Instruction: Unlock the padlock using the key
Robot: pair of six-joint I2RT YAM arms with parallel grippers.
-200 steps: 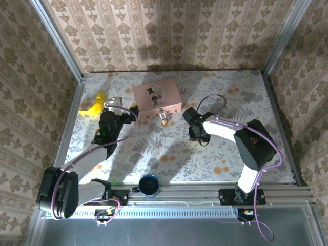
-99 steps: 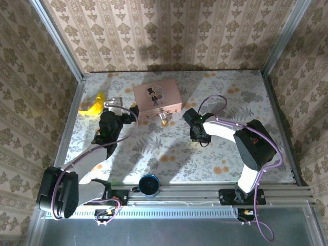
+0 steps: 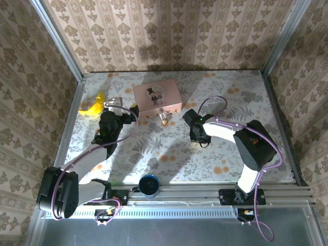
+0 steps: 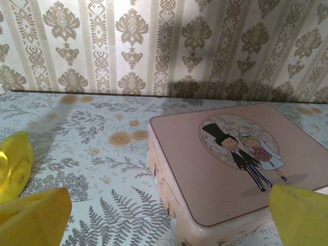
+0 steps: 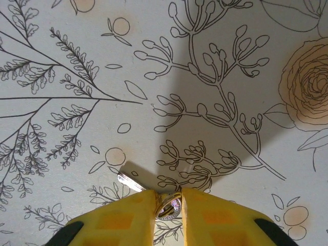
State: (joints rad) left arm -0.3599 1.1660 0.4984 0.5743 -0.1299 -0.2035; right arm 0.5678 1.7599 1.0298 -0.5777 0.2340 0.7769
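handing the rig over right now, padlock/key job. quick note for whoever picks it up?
Left gripper: open, empty, at the near-left corner of the pink box.
Right gripper: fingers closing on the head of the key, which lies flat on the table.
Padlock: at the box's front edge, left of the right gripper; too small to tell if it is locked.
Done: key reached.
Left: grip and lift the key, carry it to the padlock, insert, turn. The left gripper could probably steady the lock.
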